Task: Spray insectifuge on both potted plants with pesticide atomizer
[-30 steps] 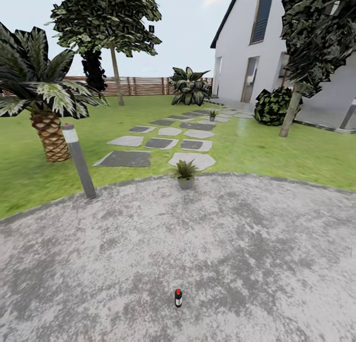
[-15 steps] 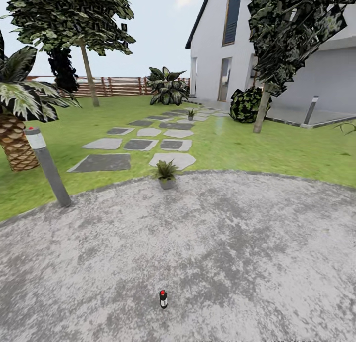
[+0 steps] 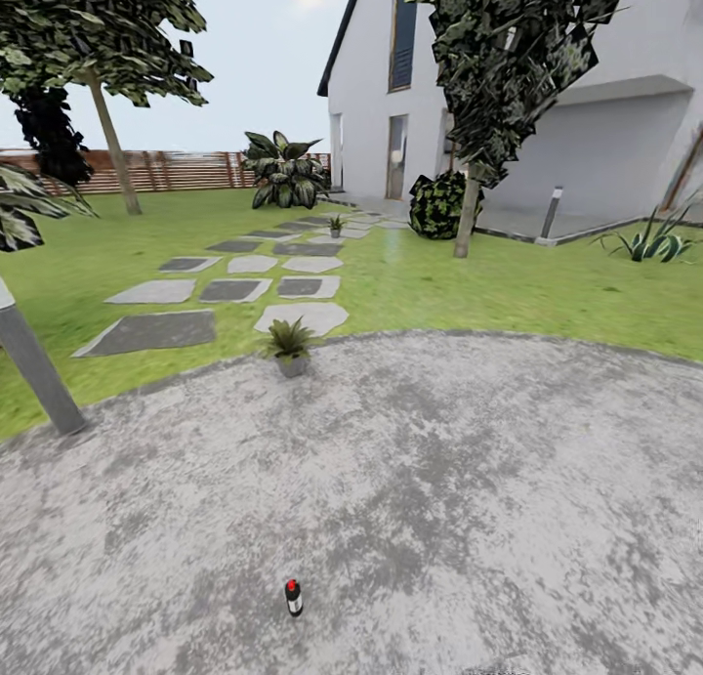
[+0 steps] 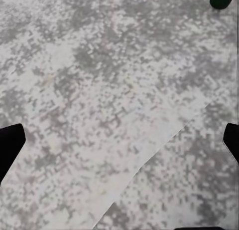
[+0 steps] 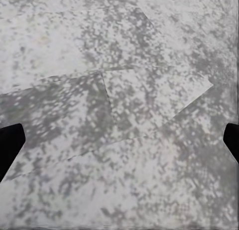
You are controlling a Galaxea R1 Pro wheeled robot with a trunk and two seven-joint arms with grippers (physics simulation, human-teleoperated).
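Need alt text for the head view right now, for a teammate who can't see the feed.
A tiny dark spray bottle with a red top, the pesticide atomizer, stands upright on the round grey paved patch, near the bottom of the frame. One potted plant sits at the patch's far edge and another farther along the stepping stones, towards a white house.

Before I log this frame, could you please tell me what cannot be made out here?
- Far potted plant: too small in the head view for leaf detail.
- Pesticide atomizer: label too small to read in the head view.
- Lamp post: top cut by the head view's left edge.
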